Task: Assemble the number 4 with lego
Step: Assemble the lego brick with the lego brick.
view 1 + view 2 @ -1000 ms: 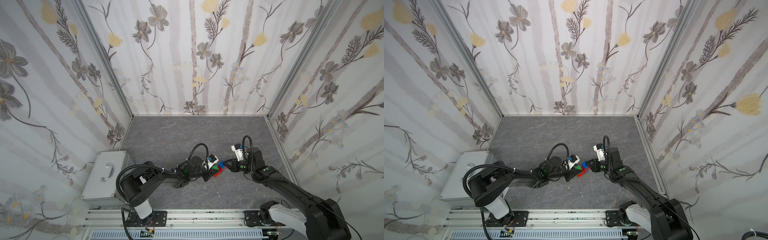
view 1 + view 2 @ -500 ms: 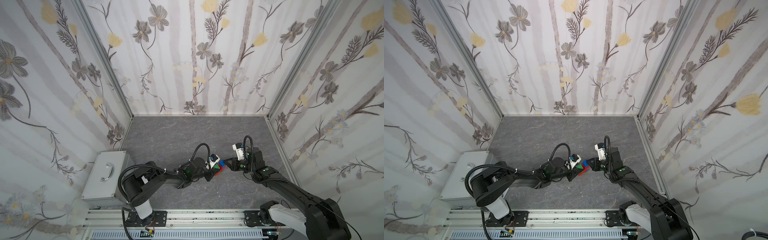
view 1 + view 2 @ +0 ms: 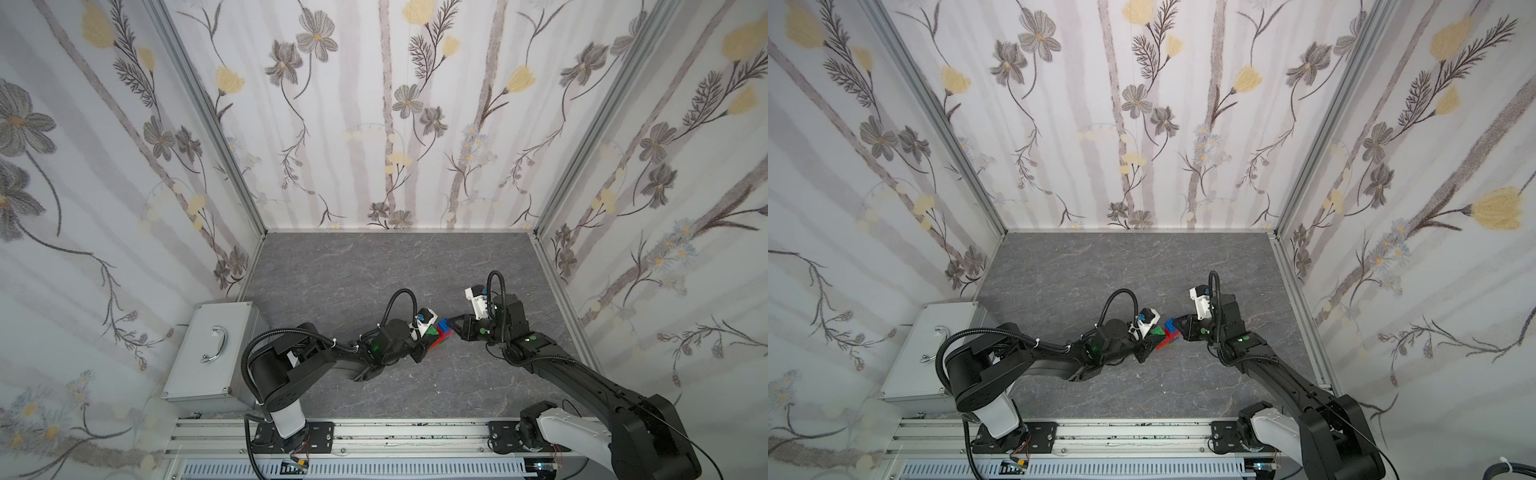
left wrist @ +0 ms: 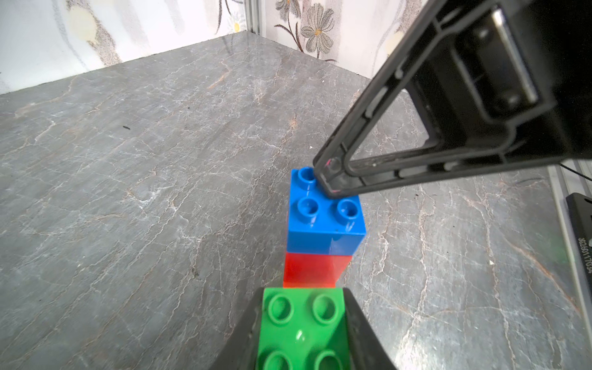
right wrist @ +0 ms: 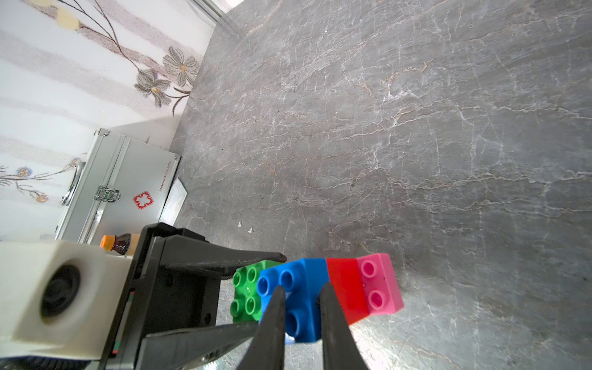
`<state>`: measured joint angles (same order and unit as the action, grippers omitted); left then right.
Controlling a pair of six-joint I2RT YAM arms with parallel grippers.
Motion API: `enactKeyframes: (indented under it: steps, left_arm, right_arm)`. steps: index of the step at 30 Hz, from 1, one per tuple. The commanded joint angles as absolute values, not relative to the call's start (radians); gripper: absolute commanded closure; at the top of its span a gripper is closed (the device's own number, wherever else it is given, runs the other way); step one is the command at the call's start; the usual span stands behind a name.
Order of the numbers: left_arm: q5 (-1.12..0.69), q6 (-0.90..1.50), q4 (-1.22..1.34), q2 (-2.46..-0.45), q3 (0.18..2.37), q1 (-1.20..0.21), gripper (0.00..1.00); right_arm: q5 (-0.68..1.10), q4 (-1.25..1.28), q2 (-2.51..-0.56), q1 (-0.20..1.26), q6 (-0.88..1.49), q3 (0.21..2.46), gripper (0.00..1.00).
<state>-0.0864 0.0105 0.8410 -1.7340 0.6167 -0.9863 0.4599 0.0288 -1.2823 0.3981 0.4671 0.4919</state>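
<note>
Left wrist footage showed the left gripper (image 4: 302, 299) clamped on the green brick (image 4: 301, 333), with the red brick (image 4: 312, 272) and blue brick (image 4: 323, 224) joined beyond it. The right gripper (image 5: 302, 288) was set against the blue brick's studded face. Its fingers stood narrowly apart, and whether a stud was pinched between them could not be told. A pink brick (image 5: 379, 285) was attached past the red one.

The green end was probably gripped to brace the partly built 4 (image 3: 440, 332) while the blue brick was pushed home from the opposite side. The figure was held between the two arms, low over the grey table (image 5: 416, 128); contact with it could not be judged.

A red-and-white cross emblem (image 5: 143, 200) was printed on the metal case (image 5: 105, 166), but the small lettering beside it could not be read. No label was legible on the orange-capped bottle (image 5: 117, 243).
</note>
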Motion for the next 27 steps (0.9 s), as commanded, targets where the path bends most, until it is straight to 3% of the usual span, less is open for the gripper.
enactKeyframes:
  steps: [1,10,27]
  left_arm:
    - [-0.113,-0.003,0.803,-1.747,0.603,-0.993,0.95]
    - [-0.137,-0.019,0.743,-1.701,0.591,-0.992,0.99]
    - [-0.013,-0.053,0.799,-1.773,0.588,-1.017,0.96]
  right_arm:
    - [0.393,-0.268,-1.305,0.403,0.483,0.474,1.00]
    - [0.385,-0.272,-1.308,0.402,0.485,0.473,1.00]
    - [0.372,-0.282,-1.308,0.403,0.495,0.467,1.00]
